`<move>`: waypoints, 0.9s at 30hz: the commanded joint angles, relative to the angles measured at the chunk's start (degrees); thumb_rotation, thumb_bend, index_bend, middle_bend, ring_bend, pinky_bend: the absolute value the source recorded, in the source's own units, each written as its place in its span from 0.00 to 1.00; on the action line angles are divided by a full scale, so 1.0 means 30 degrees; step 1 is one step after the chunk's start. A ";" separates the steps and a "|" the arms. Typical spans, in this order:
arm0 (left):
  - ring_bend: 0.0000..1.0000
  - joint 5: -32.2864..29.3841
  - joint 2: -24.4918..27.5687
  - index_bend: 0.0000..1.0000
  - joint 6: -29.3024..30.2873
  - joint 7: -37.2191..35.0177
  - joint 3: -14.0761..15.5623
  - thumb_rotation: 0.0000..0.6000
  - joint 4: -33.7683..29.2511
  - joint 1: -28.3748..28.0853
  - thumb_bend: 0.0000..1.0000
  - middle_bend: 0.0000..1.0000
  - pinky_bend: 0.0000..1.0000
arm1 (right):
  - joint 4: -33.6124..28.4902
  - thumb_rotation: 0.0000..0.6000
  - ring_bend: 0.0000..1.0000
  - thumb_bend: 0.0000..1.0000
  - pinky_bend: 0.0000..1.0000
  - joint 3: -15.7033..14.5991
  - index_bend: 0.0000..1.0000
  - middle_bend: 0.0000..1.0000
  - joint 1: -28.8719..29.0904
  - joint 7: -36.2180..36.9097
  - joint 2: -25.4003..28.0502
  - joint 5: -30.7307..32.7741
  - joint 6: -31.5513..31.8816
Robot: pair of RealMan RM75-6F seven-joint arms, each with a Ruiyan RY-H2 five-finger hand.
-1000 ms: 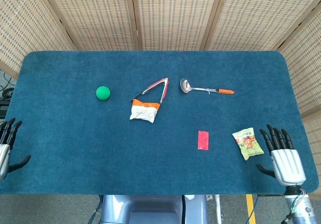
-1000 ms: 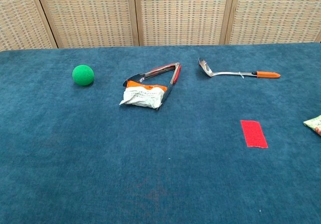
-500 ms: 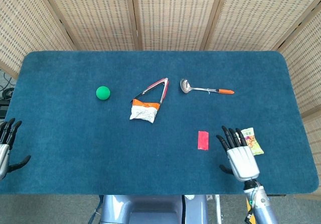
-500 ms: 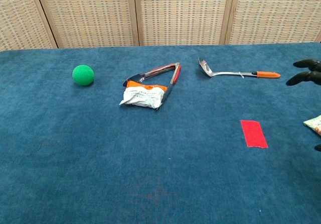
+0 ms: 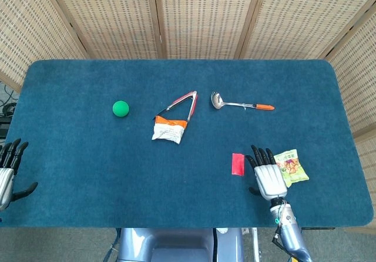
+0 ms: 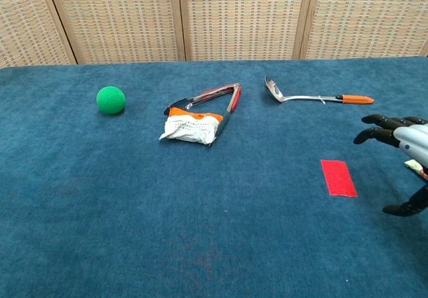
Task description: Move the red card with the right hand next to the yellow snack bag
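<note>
The right hand hovers in the lower right of the head view, fingers spread and holding nothing, back of the hand up. It sits between the red card just to its left and the yellow snack bag just to its right; its fingertips reach about level with the card's upper end. In the chest view the same hand enters at the right edge, dark fingertips extended toward the left, thumb hanging below, with the red card lying flat on the cloth just left of it and apart from it.

The left hand rests at the lower left edge of the head view, over the table's left side, fingers apart and empty.

Bare blue cloth lies below and left of the card, down to the table's near edge, and across the whole lower left. Above the card, open cloth runs up to a ladle with an orange handle tip. Near centre, one pair of tongs lies with its open end touching a crumpled white and orange packet. One green ball sits alone at centre left.

Count: one card, one snack bag, one ladle, one pair of tongs, one packet, one ball.
</note>
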 commanded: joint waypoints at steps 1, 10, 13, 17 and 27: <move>0.00 -0.0004 -0.0024 0.00 -0.0041 0.0024 0.0012 1.00 0.0009 -0.0020 0.21 0.00 0.00 | 0.0476 1.00 0.00 0.23 0.00 0.0166 0.18 0.00 0.0268 0.0220 -0.0402 0.0292 -0.0149; 0.00 -0.0079 -0.0090 0.00 -0.0174 0.0012 0.0021 1.00 0.0114 -0.0074 0.21 0.00 0.00 | 0.1136 1.00 0.00 0.25 0.00 0.0264 0.18 0.00 0.0686 0.0640 -0.1046 0.0751 -0.0147; 0.00 -0.0114 -0.0129 0.00 -0.0261 0.0025 0.0028 1.00 0.0149 -0.0110 0.21 0.00 0.00 | 0.1207 1.00 0.00 0.25 0.00 0.0224 0.18 0.00 0.0802 0.0742 -0.1282 0.0893 -0.0179; 0.00 -0.0149 -0.0152 0.00 -0.0327 0.0035 0.0029 1.00 0.0170 -0.0142 0.21 0.00 0.00 | 0.1459 1.00 0.00 0.25 0.00 0.0221 0.18 0.00 0.0998 0.0660 -0.1678 0.1122 -0.0187; 0.00 -0.0316 -0.0169 0.00 -0.0505 -0.0060 0.0001 1.00 0.0256 -0.0210 0.21 0.00 0.00 | 0.2036 1.00 0.00 0.25 0.00 0.0418 0.18 0.00 0.1431 0.0632 -0.2354 0.1810 -0.0268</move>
